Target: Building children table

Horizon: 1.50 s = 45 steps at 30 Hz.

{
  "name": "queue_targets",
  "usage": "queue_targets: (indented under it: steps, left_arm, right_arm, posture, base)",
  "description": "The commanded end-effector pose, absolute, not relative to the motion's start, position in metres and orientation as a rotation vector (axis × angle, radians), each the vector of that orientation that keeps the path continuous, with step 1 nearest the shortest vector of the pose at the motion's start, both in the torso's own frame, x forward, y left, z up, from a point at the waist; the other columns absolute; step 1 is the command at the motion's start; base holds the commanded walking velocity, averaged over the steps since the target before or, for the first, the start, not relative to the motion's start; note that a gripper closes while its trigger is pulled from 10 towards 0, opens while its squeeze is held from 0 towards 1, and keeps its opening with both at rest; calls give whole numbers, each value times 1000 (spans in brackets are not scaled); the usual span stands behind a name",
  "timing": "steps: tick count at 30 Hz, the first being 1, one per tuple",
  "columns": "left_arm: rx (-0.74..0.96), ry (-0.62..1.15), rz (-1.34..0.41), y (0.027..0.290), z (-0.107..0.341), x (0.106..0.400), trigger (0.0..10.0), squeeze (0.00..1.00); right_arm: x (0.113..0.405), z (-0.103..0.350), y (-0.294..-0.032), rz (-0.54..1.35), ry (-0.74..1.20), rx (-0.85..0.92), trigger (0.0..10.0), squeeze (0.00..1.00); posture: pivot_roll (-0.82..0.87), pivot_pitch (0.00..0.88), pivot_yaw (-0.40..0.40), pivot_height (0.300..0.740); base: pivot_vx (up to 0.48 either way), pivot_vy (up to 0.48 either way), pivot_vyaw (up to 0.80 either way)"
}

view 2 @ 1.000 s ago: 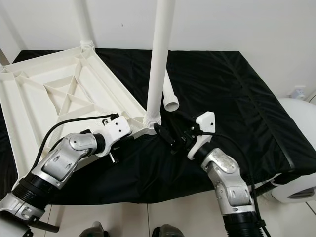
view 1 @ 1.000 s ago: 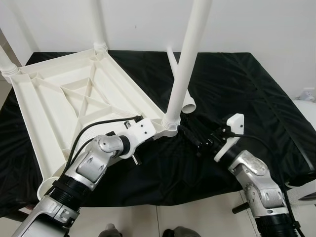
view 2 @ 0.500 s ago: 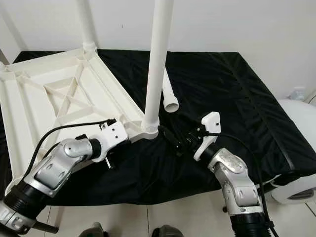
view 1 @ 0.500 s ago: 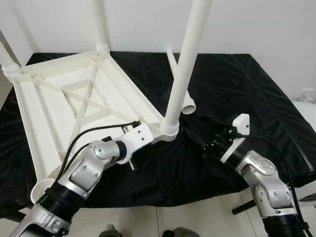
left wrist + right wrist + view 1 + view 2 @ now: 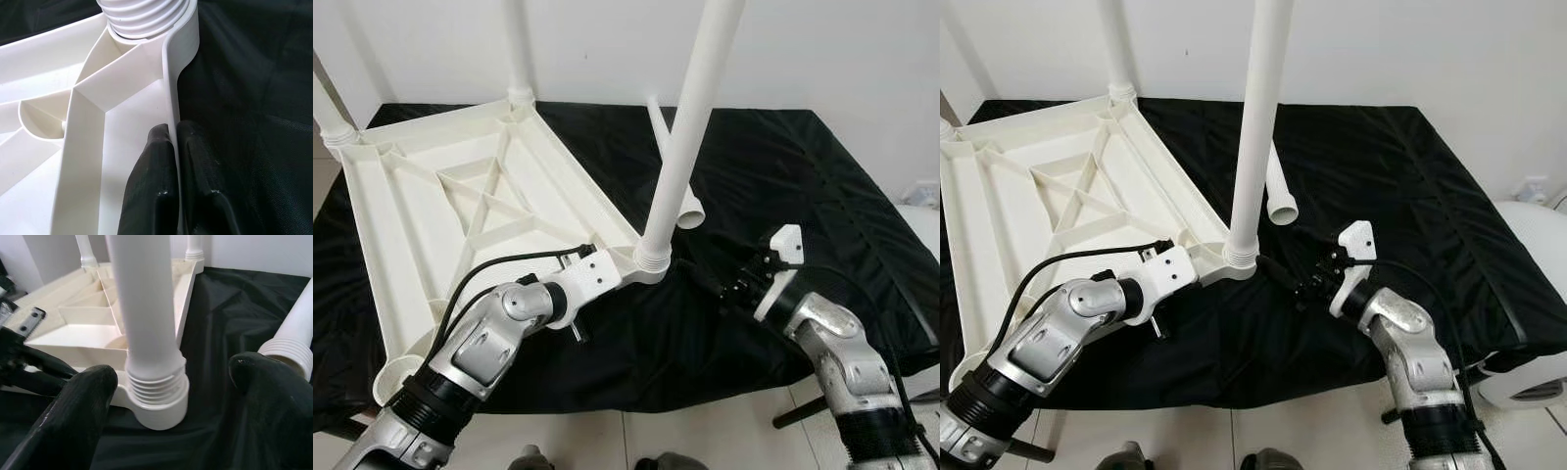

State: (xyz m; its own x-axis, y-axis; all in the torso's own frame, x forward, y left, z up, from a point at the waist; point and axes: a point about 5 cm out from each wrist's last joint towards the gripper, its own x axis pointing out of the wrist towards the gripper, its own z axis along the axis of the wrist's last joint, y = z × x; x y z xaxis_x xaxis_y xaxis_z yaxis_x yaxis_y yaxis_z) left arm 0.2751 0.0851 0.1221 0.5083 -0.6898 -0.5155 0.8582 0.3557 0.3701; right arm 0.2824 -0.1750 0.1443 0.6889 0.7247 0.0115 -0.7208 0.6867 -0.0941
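The left end effector [image 5: 172, 161] pinched the near rim of the upturned white table frame [image 5: 440, 215], one finger on each side of the wall. Just beside it the right end effector [image 5: 1285, 277] hung spread above the black cloth [image 5: 783, 166], fingers either side of the upright leg [image 5: 690, 127] seated in the near corner socket. Beyond, a loose leg [image 5: 671, 162] lay on the cloth, and two more legs stood at the far corners.

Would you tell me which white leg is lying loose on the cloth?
The short leg behind the near upright one; it lies flat on the black cloth, open end forward, while the others stand in the tabletop.
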Motion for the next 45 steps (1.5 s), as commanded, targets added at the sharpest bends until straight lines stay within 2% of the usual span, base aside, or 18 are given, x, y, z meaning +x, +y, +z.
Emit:
queue_targets:
  steps: [1,28,45]
  left_arm:
    - [684,348,-1075,81,111,267,10000,0]
    - [689,312,-1078,71,122,268,10000,0]
    - [690,305,-1079,68,127,270,10000,0]
  right_arm:
    - [283,142,-177,818,-39,-114,10000,0]
    - [325,139,-152,913,-55,-151,10000,0]
    - [337,139,-133,931,-80,-106,10000,0]
  posture:
    - [5,0,-57,740]
    - [45,0,-76,740]
    - [60,29,-76,740]
  base:
    - [0,0,0]
    - [0,0,0]
    - [0,0,0]
